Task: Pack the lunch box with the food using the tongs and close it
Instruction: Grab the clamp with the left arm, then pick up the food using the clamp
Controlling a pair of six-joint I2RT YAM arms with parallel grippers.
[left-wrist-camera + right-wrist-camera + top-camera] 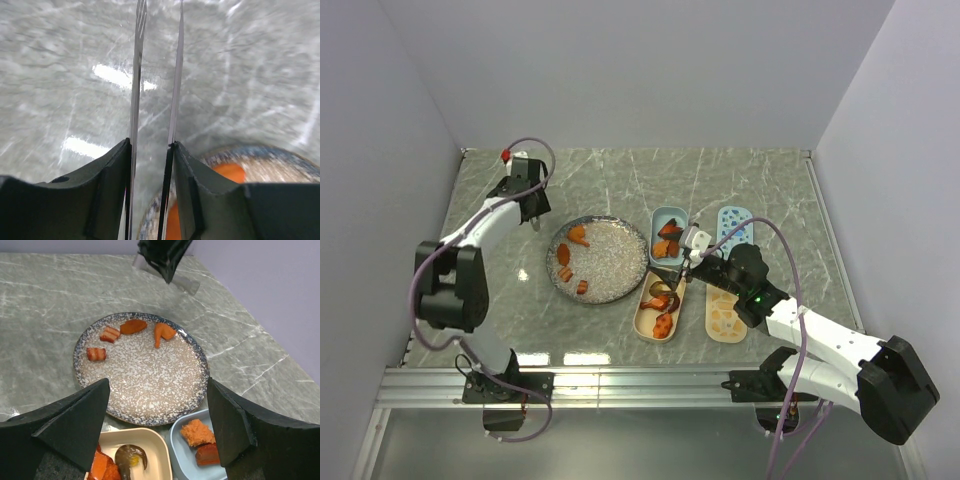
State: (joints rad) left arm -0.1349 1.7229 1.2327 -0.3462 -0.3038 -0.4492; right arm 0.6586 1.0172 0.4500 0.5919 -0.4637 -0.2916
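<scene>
1. Four chunks of food [133, 326] sit on the speckled plate [145, 365]; more lies in both tubs [638, 320].
2. Left pincer [151, 150] clamps the tongs [137, 75] beside the plate; right pincer [157, 390] gapes empty over the tubs.
3. Risks: thin tongs twisting in that grip, a chunk skidding on the glaze, or the tongs clipping the right pincer.
4. Glossy marbled table [760, 180], plain pale walls.

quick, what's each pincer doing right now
Left pincer: closed on the tongs.
Right pincer: open, holding nothing.
</scene>
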